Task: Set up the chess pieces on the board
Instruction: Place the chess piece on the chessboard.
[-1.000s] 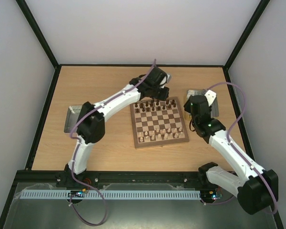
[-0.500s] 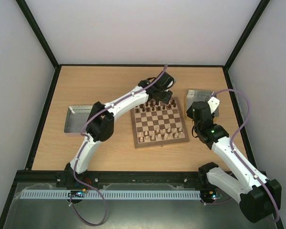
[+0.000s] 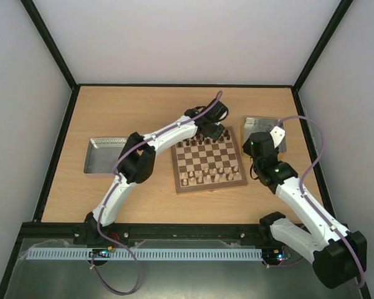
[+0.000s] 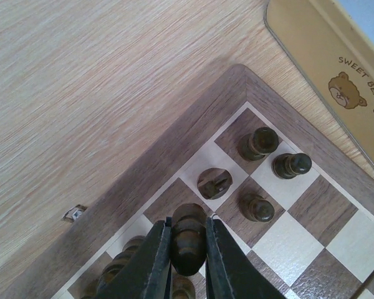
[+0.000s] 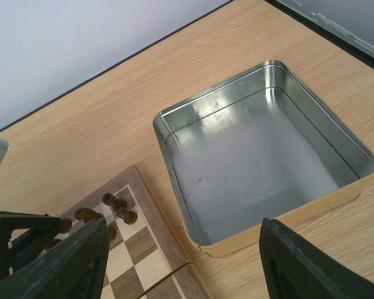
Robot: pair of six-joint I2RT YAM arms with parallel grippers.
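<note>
The board (image 3: 176,169) lies mid-table, with dark chess pieces (image 3: 196,139) along its far rows. My left gripper (image 3: 214,130) hangs over the board's far right corner, shut on a dark chess piece (image 4: 188,240) that it holds upright a little above a dark square. In the left wrist view, three more dark pieces (image 4: 259,142) stand in the corner squares of the board (image 4: 193,134), and a dark knight (image 4: 215,183) sits beside them. My right gripper (image 5: 184,261) is open and empty, hovering between the board's right edge (image 5: 165,233) and a metal tray.
Pale cream pieces (image 3: 206,177) fill the board's near rows. An empty metal tray (image 5: 262,162) sits right of the board, also seen from above as a tray (image 3: 255,122). A second tray (image 3: 103,154) lies at the left. The tray's cream outer wall (image 4: 336,75) runs close to the board's corner.
My left gripper has carried the dark piece right and nearer, from beyond the far edge to over the board's far right corner. The right arm shifted slightly right.
</note>
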